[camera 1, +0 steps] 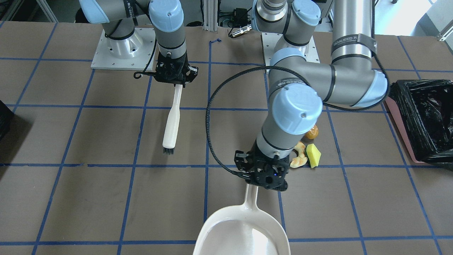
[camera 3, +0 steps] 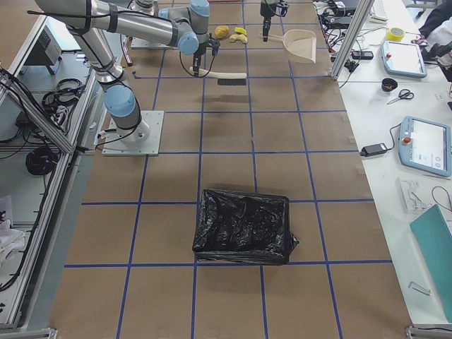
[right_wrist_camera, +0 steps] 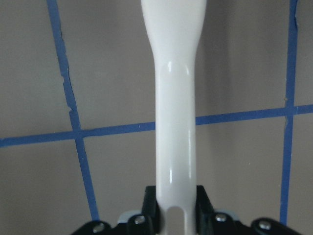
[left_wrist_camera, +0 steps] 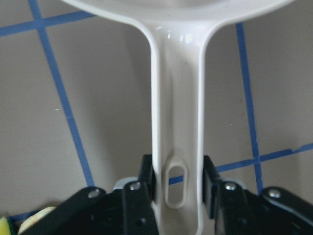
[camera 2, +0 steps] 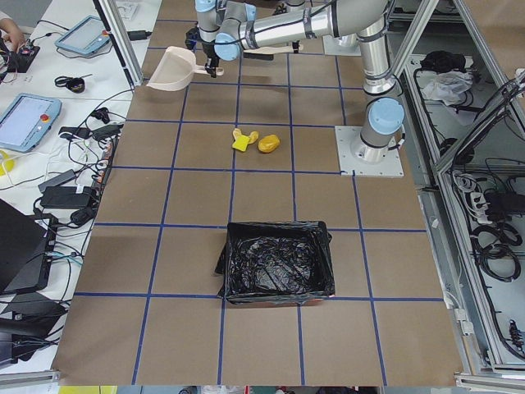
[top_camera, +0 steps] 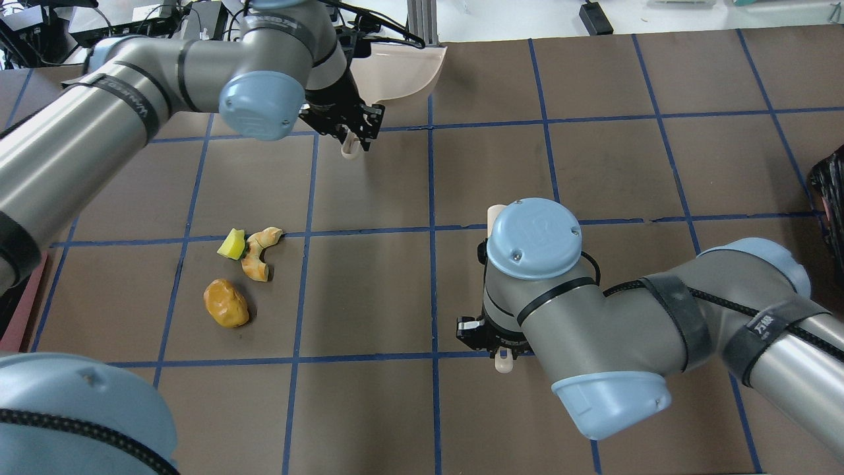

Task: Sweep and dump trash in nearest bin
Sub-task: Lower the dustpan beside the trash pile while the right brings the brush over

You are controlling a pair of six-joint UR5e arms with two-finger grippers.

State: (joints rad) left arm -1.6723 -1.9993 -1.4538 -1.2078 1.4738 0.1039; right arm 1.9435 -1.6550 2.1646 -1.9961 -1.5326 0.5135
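Left pincer (left_wrist_camera: 178,188), closed on the end of the handle of the white dustpan (camera 1: 242,232), holds the pan with its scoop pointing away from the robot; right pincer (right_wrist_camera: 176,215), closed on the handle of the white brush (camera 1: 172,124), holds the black bristles toward the tabletop's (top_camera: 613,165) far side. The trash lies on the tabletop near the left pincer, on the bin's side of it: a glossy golden-brown lump (top_camera: 226,303), a beige curved scrap (top_camera: 258,253) and a yellow-green wedge (top_camera: 231,245), the wedge touching the scrap, the lump just beside them. The bin (camera 1: 423,118), pink and lined with crinkled black plastic, stands at the tabletop's end on the robot's left. Risks, as judgement: the rounded lump may roll off rather than enter the pan under a brisk stroke; the pan's mouth faces away from the pile, so a sweep before reorienting would scatter the pieces; the brush must cross toward the left arm, inviting collision.
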